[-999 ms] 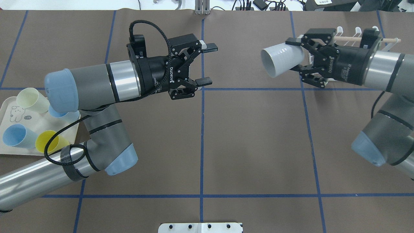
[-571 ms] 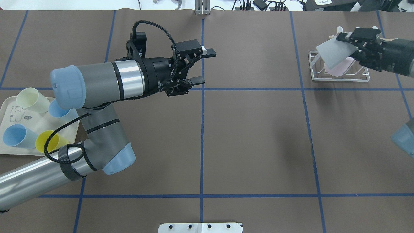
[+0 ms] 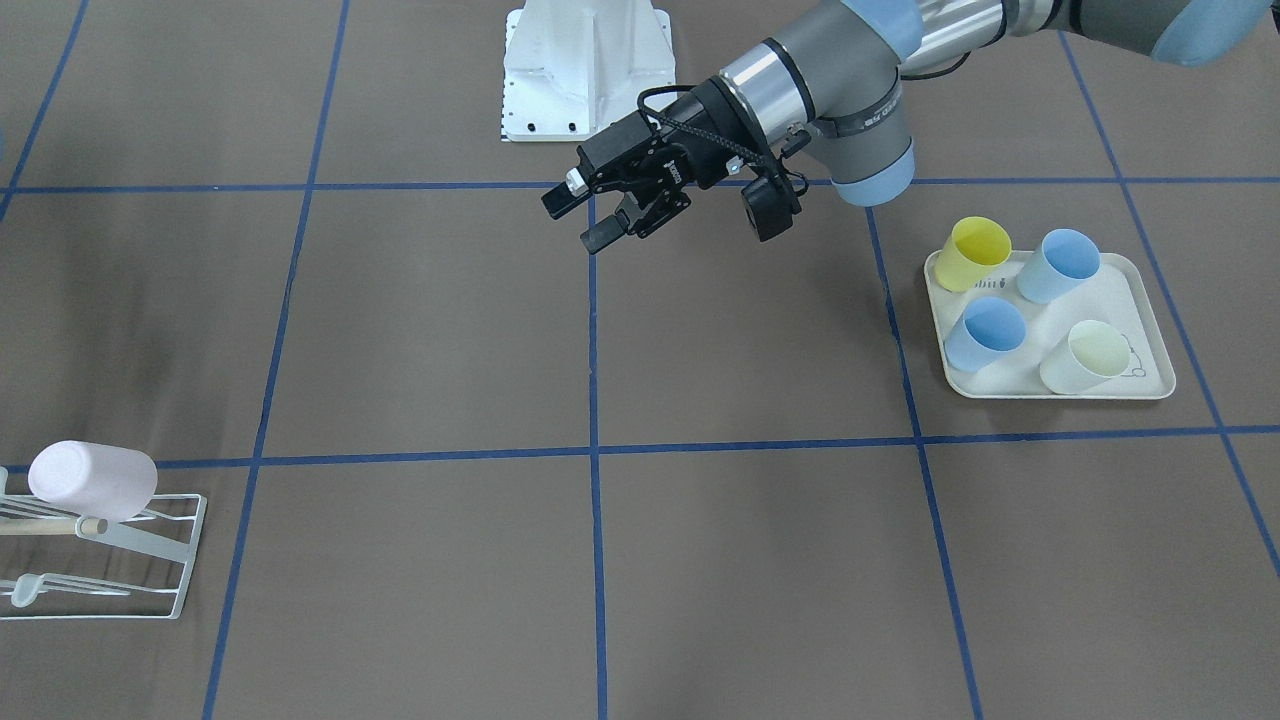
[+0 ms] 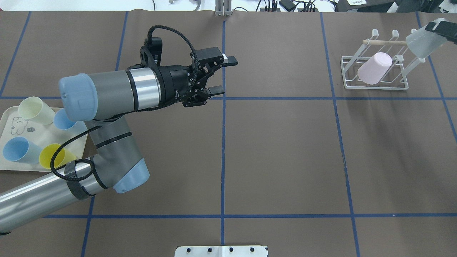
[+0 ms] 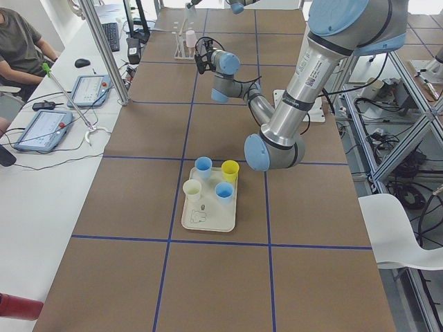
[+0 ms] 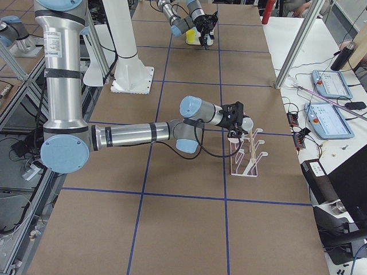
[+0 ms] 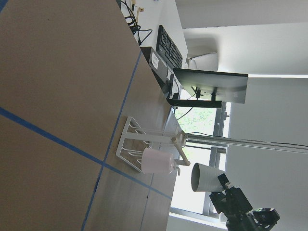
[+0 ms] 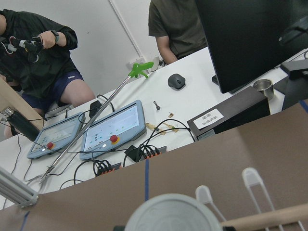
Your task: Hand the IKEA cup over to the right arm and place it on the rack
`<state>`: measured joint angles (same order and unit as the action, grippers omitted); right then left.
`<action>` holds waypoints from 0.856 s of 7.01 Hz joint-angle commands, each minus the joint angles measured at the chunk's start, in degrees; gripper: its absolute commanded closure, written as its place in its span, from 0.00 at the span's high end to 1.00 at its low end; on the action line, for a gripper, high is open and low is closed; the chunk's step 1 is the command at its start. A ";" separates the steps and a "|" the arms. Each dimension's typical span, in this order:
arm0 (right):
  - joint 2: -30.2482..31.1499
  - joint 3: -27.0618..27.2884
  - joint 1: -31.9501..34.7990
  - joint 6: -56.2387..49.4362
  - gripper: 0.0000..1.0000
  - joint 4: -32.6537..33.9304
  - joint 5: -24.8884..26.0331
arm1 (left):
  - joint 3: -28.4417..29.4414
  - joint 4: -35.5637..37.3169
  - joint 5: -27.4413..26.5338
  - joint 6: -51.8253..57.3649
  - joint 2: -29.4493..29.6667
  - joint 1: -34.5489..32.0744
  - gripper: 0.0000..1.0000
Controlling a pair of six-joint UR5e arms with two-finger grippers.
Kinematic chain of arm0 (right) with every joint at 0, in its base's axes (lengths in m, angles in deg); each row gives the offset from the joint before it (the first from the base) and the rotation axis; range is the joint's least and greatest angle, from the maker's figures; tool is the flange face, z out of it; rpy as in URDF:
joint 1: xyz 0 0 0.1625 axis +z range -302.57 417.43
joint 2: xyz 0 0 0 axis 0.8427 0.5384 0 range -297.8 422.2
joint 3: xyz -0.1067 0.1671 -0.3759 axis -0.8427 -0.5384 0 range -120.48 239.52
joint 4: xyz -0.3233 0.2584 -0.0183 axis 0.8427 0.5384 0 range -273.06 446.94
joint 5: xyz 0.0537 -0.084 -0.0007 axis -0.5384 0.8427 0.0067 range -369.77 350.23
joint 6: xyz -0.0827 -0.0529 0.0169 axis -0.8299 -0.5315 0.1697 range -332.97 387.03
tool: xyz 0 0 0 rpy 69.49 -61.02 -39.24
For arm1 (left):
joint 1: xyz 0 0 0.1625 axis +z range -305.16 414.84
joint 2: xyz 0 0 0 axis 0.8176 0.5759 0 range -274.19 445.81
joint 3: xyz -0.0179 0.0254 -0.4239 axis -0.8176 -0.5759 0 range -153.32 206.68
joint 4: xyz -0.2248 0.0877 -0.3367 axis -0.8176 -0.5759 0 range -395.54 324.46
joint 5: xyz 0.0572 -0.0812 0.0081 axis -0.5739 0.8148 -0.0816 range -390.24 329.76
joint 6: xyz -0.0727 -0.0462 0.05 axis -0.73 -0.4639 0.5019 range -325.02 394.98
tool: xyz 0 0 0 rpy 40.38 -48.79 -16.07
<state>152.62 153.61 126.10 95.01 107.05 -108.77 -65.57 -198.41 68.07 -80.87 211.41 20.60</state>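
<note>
OK, my right gripper (image 4: 437, 28) clamped on white cup (image 4: 421, 44), rack (image 4: 375, 87) just below it; left gripper (image 4: 223, 76) wide open, holding nothing.

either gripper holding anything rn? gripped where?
Right gripper holds the white cup by its wall near the closed base, mouth pointing away. Left gripper is open and empty.

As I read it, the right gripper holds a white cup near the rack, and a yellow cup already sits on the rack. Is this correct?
Not fully. A pink cup, not a yellow one, already sits on the rack; the overhead exterior view shows it. The rest stands: the right gripper holds a white cup near the rack.
</note>
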 commanded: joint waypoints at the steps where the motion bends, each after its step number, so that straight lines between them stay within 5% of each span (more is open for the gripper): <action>1: -0.08 -0.48 -0.55 -6.60 0.00 3.07 5.38 | 0.40 0.00 0.04 0.01 0.00 0.14 0.99; 6: 0.01 -1.28 -6.88 -9.53 0.00 3.09 9.26 | 1.28 -0.08 -0.22 0.01 0.00 0.32 0.99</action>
<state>152.48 152.24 120.04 85.50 110.15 -99.80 -64.34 -198.49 67.86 -80.86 211.41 20.89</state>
